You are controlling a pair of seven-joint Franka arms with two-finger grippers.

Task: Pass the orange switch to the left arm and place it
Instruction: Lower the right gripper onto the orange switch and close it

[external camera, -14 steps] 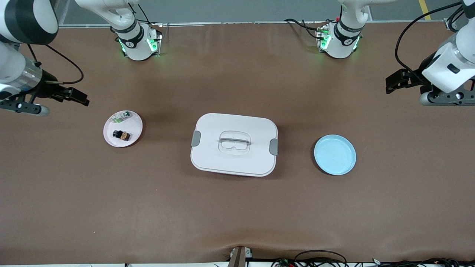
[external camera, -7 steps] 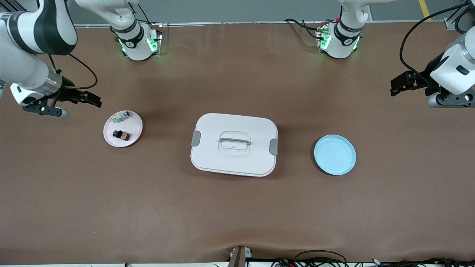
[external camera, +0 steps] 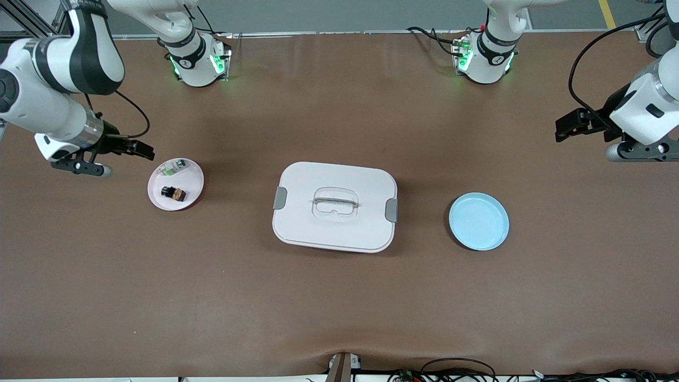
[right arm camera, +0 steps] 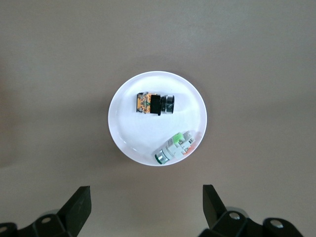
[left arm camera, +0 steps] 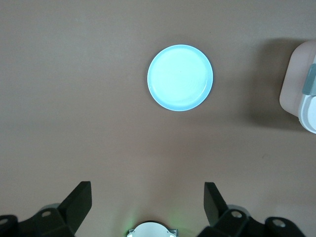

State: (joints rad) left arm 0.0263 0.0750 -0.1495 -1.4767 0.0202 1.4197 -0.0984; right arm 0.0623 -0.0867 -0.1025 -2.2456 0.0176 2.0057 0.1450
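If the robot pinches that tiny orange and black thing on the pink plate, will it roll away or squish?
The orange switch looks like hard plastic, so it probably won't squish. Its orange end is blocky, so it likely stays put, though its round black end might let it turn. It's tiny on the smooth pink plate, so it could slide when the open right gripper nudges it.

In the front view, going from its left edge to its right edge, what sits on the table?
pink plate holding the orange switch and a green-and-silver component → box → blue plate.
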